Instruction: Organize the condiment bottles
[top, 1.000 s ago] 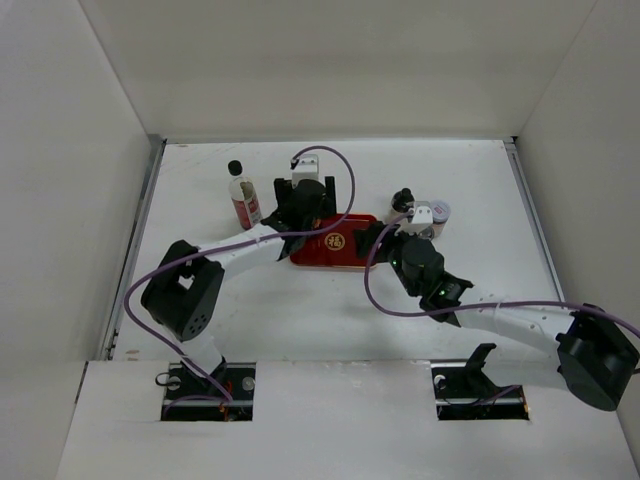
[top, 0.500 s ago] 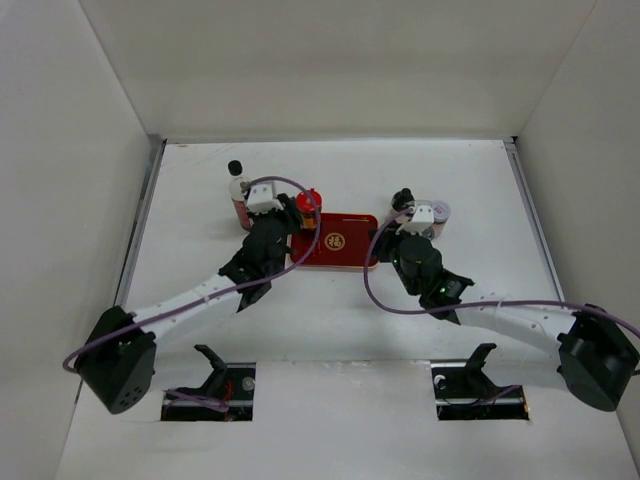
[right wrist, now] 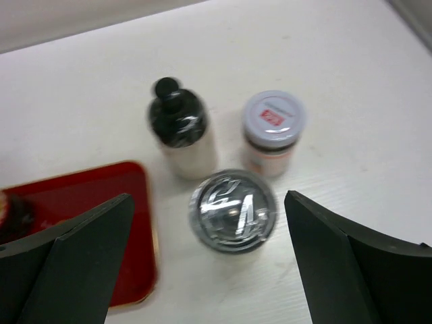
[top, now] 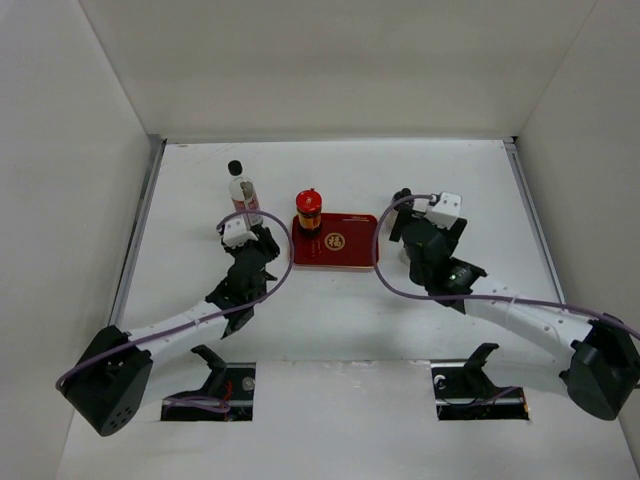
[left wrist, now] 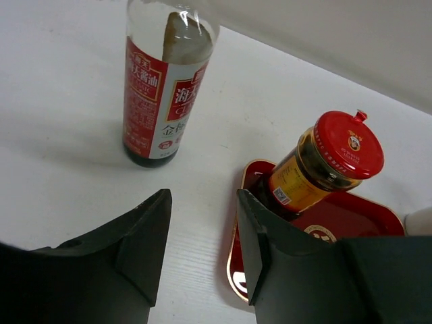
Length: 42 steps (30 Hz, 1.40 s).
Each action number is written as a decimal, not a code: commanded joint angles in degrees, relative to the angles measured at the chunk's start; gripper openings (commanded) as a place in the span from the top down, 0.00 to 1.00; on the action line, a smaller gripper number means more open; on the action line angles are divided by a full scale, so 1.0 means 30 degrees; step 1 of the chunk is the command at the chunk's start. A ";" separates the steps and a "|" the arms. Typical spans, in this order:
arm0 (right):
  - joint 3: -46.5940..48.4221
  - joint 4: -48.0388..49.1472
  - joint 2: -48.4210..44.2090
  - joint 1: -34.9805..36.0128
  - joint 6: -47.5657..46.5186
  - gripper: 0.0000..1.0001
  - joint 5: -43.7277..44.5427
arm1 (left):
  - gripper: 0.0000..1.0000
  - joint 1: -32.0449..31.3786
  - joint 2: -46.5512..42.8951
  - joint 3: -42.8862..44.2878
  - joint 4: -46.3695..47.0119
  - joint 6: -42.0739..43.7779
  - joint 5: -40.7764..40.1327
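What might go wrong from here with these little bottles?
1. The silver-lidded jar, black-capped beige bottle and pale-lidded jar stand close together under the open right gripper; fingers coming down on one may knock a neighbour over.
2. The tall slim bottle looks tippy, and the left gripper is near it; a sideways brush might topple it.
3. The red-capped jar stands at the tray's left end by the rim; a nudge might push it off.
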 commanded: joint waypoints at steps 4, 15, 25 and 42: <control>0.0982 -0.2774 0.0345 -0.1881 -0.0240 0.00 -0.0218 | 0.53 0.0376 -0.1468 -0.0796 0.2451 -0.0196 0.0824; 0.0543 -0.0784 0.1223 -0.3229 -0.0035 0.00 -0.4441 | 0.46 0.0405 -0.1030 -0.0884 0.2686 -0.0226 0.1001; 0.1011 0.0623 0.3245 -0.3640 0.0112 0.20 -0.4796 | 0.40 0.0493 -0.0384 -0.0972 0.3037 -0.0255 0.1001; 0.5606 0.4487 0.5700 0.0078 -0.1940 0.43 -0.5259 | 0.40 0.0668 -0.0152 -0.1178 0.3593 -0.0197 0.0972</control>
